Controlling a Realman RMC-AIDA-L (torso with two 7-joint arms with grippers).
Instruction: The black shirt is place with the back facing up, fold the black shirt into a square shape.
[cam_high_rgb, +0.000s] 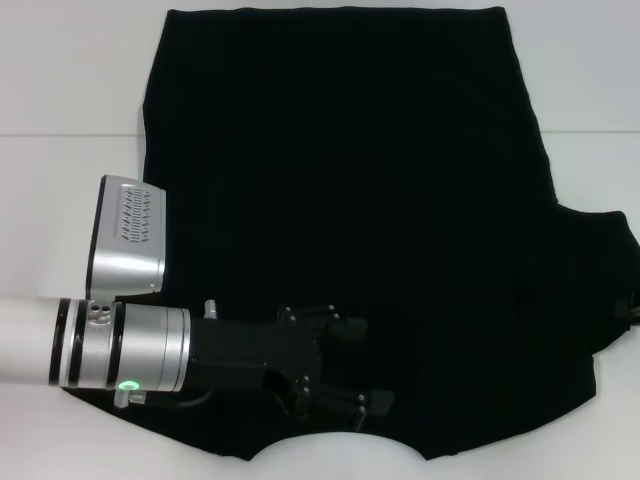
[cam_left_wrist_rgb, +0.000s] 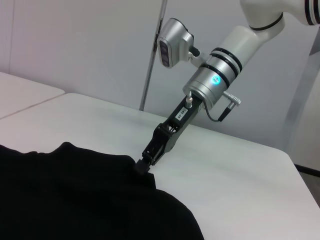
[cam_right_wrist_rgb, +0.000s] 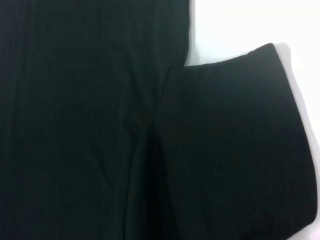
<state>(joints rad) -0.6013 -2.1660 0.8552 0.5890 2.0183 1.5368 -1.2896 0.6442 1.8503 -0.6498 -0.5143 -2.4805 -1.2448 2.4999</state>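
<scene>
The black shirt (cam_high_rgb: 350, 180) lies spread flat on the white table (cam_high_rgb: 60, 70), plain side up, collar end at the near edge. My left gripper (cam_high_rgb: 372, 368) reaches in from the left, low over the shirt's near part, with its fingers spread open and nothing between them. At the shirt's right sleeve (cam_right_wrist_rgb: 235, 140), my right gripper (cam_left_wrist_rgb: 142, 166) comes down at a slant. Its fingertips are closing on the sleeve's edge, where the black shirt (cam_left_wrist_rgb: 75, 200) rises a little. In the head view only a sliver of the right gripper (cam_high_rgb: 632, 300) shows at the frame edge.
White tabletop (cam_left_wrist_rgb: 225, 165) shows past the sleeve and along the shirt's left side. A seam between two tables (cam_high_rgb: 70, 134) runs at the far left. A thin pole (cam_left_wrist_rgb: 152, 55) stands against the wall beyond the table.
</scene>
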